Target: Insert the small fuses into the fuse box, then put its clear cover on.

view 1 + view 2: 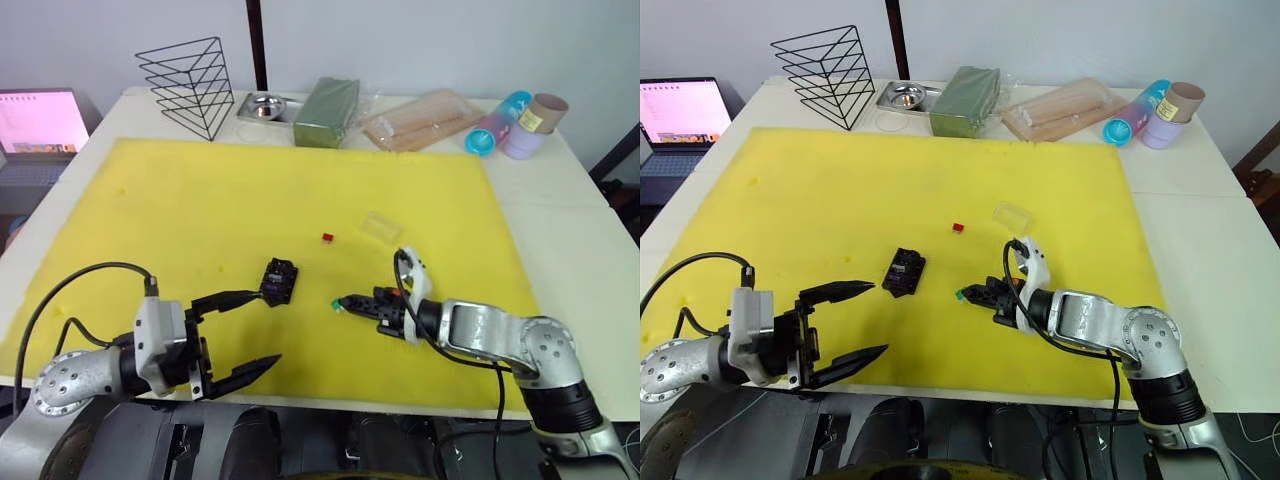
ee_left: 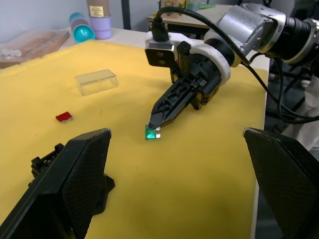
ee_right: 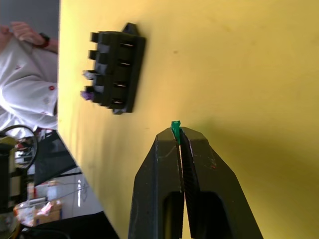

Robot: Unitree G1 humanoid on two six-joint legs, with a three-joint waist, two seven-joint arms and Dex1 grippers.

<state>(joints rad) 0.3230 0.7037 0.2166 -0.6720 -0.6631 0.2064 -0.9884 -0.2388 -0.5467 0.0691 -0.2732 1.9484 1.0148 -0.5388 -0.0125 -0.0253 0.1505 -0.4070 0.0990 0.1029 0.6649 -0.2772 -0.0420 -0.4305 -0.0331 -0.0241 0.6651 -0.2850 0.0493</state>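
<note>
Right end effector [image 3: 179, 134] pinching one green fuse [image 3: 175, 128], left end effector [image 1: 245, 332] wide open — one red fuse [image 1: 327, 237], one fuse box [image 1: 279, 279]

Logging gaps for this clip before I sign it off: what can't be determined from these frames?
- Fuse box: how many slots are filled; only a pale and a purple fuse at its edge show, too small in the eye views.
- Green fuse: mostly hidden between the right gripper fingers.
- Clear cover: whether open side is up or down.
</note>
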